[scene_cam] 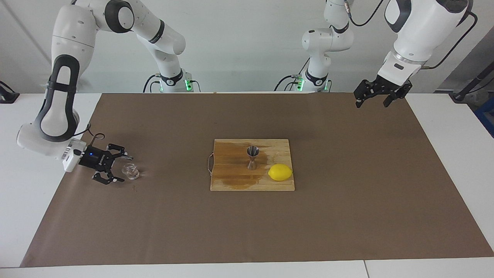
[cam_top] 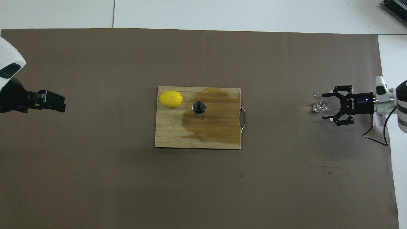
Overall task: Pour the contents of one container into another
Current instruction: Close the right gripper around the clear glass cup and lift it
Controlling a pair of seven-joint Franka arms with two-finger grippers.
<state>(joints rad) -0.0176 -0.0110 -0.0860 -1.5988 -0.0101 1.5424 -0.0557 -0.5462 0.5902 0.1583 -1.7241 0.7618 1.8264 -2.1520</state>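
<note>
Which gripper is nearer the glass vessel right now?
Right. The right gripper is open right beside the glass vessel, low over the mat; the left gripper waits raised at the other end.

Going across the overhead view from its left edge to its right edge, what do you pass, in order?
left gripper → lemon → jigger on the cutting board → board's handle → glass vessel → right gripper, open at the vessel.
</note>
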